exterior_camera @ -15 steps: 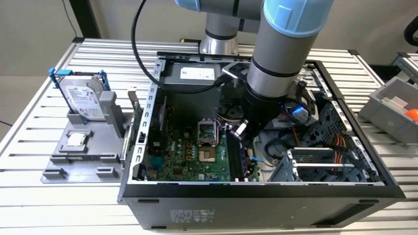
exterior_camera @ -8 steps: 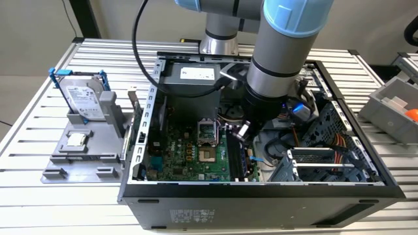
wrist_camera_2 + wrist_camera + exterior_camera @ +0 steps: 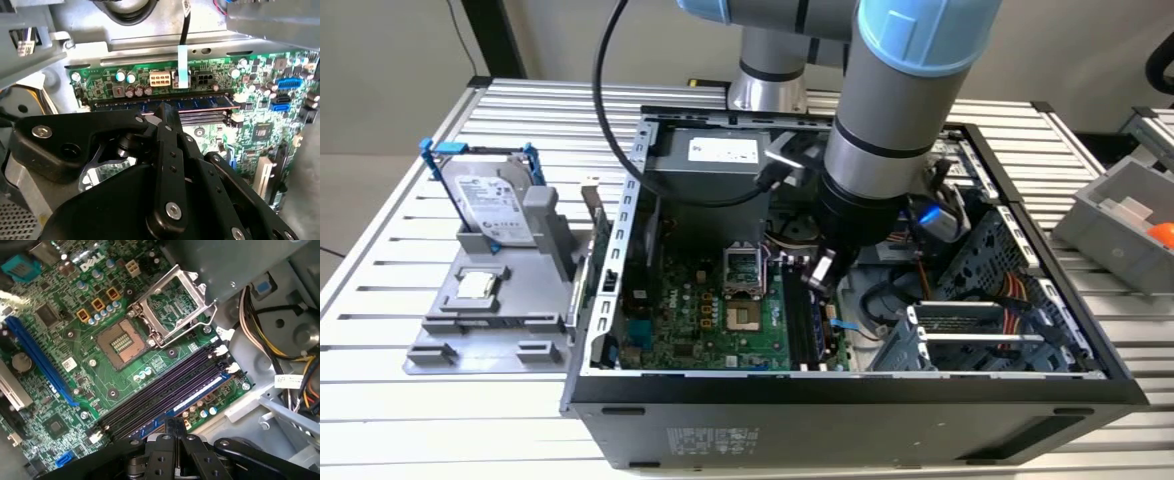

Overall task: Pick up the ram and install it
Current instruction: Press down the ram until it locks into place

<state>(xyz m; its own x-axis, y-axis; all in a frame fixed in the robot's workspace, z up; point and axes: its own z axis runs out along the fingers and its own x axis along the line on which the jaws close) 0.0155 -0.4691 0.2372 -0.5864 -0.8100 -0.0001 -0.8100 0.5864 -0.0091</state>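
The ram (image 3: 200, 104) is a thin bluish stick standing in the long black motherboard slot closest to the board's edge. In the first wrist view the ram (image 3: 200, 392) runs beside the other dark slots (image 3: 160, 390), which hold nothing. My gripper (image 3: 821, 278) reaches down inside the open computer case (image 3: 854, 385), over those slots. The black fingers are shut together, and in both wrist views the gripper (image 3: 167, 111) (image 3: 173, 421) meets the stick's top edge near the middle of its length. I see nothing held between the fingers.
The open processor socket (image 3: 122, 342) with its raised metal latch (image 3: 175, 300) lies beside the slots. Cable bundles (image 3: 280, 350) and the power supply (image 3: 720, 160) crowd the case. Outside, at the exterior view's left, a grey holder carries a blue-framed hard drive (image 3: 494, 205) and a silver chip (image 3: 476, 287).
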